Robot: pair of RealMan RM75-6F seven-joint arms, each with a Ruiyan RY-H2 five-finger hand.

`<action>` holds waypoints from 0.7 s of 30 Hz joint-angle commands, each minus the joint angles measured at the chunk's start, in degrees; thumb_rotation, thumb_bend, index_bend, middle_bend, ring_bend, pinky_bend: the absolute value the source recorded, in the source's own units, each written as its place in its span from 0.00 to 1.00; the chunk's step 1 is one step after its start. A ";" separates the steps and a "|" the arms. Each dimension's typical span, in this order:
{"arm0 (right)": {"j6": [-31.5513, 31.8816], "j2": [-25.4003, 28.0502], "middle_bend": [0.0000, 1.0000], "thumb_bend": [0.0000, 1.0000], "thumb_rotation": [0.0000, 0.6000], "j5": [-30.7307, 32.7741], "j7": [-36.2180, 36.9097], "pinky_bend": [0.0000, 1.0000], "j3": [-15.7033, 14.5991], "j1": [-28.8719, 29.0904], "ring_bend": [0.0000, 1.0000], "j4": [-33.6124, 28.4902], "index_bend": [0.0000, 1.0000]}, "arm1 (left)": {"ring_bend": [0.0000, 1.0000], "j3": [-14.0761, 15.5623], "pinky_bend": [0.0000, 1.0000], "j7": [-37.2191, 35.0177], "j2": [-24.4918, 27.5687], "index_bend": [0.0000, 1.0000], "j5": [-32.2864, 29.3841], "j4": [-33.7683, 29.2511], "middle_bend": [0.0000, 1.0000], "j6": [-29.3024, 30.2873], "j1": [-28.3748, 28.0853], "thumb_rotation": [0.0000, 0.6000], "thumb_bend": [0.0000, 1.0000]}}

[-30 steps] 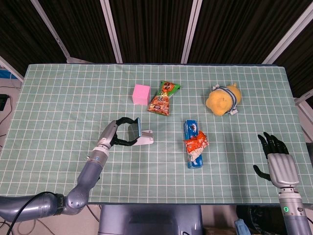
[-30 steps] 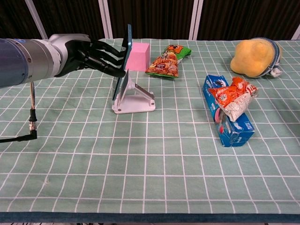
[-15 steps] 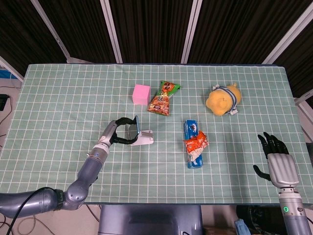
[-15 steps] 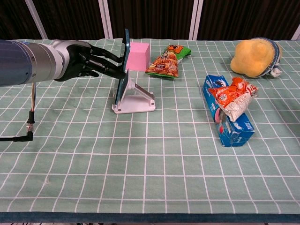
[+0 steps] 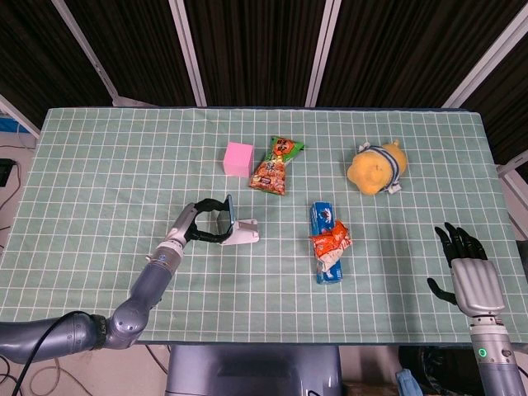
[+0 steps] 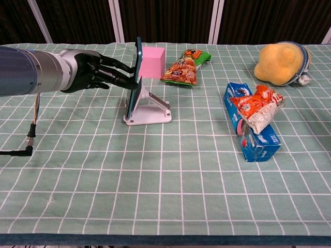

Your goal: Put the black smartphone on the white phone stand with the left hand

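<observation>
Seemingly left hand [image 6: 90,70] grips smartphone [image 6: 136,77] on stand [image 6: 150,111]; green checked tablecloth [image 6: 165,175], right hand [image 5: 472,276] spread.

Table [image 5: 99,165] — stand [image 6: 150,110], pink block [image 6: 153,62], snacks [image 6: 186,67], plush [image 6: 282,63].

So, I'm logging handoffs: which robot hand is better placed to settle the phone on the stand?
Left: the left robot hand already holds the phone against the stand; the right robot hand is far off.

A green cloth [image 5: 99,165] with white squares covers the worktop. Behind it hang dark curtains [image 5: 247,49] with slanted white poles [image 5: 188,51] in front.
</observation>
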 commanded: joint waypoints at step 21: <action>0.04 -0.02 0.00 0.37 1.00 0.00 -0.04 0.14 0.01 -0.01 0.00 -0.01 0.00 | 0.14 2.16 0.00 -2.25 0.43 0.58 1.19 1.44 0.63 -1.71 -0.97 1.00 0.48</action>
